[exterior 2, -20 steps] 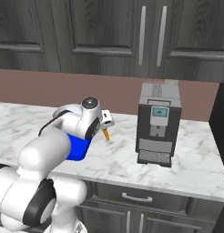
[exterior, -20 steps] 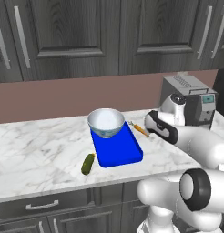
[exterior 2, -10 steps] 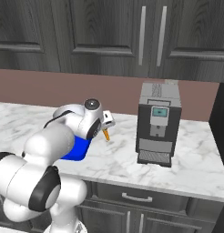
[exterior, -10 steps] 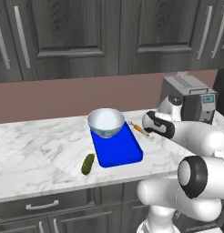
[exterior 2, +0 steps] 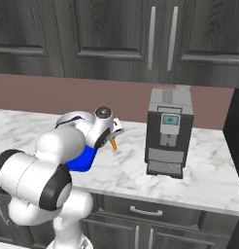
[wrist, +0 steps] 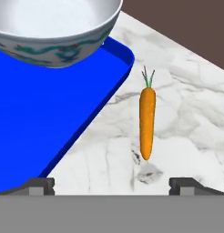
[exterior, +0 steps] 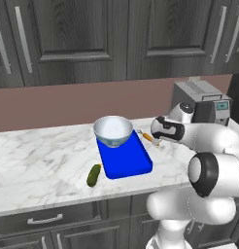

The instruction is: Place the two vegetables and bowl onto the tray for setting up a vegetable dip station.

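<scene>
Hand view: gripper [wrist: 111, 184] spread wide; carrot [wrist: 147, 122] just ahead, light, stiff, smooth. Pinch its thick middle.

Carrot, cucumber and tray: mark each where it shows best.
carrot [wrist: 147, 123]: hand view, middle of its orange body, on the counter beside the tray.
cucumber [exterior: 93, 175]: left base view, middle of its length.
tray [exterior: 128, 163]: left base view, bare blue surface.

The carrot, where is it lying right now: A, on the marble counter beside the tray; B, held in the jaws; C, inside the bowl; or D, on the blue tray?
A: the carrot lies flat on the marble counter, just off the edge of the blue tray, with nothing gripping it.
</scene>
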